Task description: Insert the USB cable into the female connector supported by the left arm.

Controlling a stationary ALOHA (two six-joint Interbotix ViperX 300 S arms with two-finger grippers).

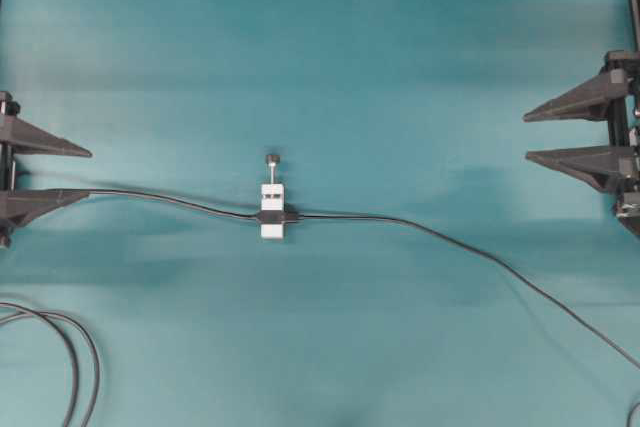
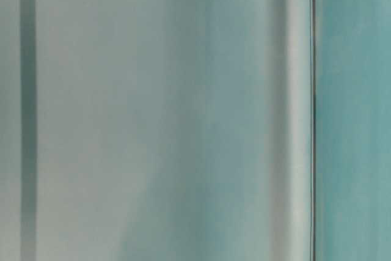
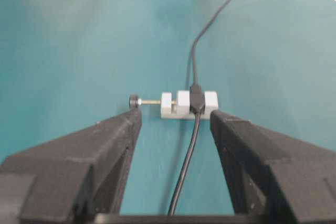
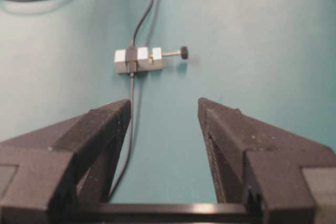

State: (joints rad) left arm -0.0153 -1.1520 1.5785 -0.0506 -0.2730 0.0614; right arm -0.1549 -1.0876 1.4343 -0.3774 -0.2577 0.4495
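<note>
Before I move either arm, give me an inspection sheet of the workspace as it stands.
Surface: teal table, flat, bare around the middle.
Job's things: white female connector lying mid-table, screw knob pointing away; a dark cable runs out of each side of its black band. USB cable trails off lower right; whether its plug is seated cannot be told.
Clutter: nothing seen.
Grippers: left hand and right hand both open, empty, at the table's sides.
Cables: looped dark cables lower left.
Surroundings: table-level view blurred; nothing readable.
</note>
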